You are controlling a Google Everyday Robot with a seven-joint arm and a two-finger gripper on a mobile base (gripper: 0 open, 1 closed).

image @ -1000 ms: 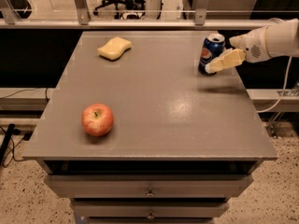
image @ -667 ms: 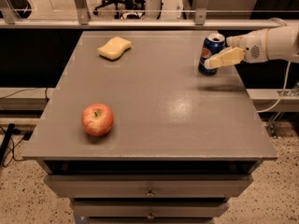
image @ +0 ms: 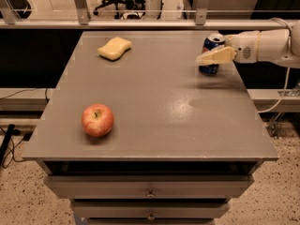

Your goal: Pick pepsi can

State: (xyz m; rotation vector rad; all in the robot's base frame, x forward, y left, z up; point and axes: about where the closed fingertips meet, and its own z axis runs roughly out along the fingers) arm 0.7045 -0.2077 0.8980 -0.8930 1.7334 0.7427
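The pepsi can [image: 208, 69], dark blue with a silver top, stands upright near the table's right edge towards the back. My gripper [image: 207, 55] reaches in from the right on a white arm [image: 265, 46]. It is at the can's mid height, and its cream-coloured part crosses in front of the can. The can's base rests on the grey table [image: 154, 102].
A red apple [image: 97, 120] sits on the table at the front left. A yellow sponge [image: 115, 48] lies at the back left. A metal rail [image: 140, 23] runs behind the table. Drawers [image: 150, 191] are below the front edge.
My gripper has moved a little left along the can's front. The can, apple and sponge have not moved.
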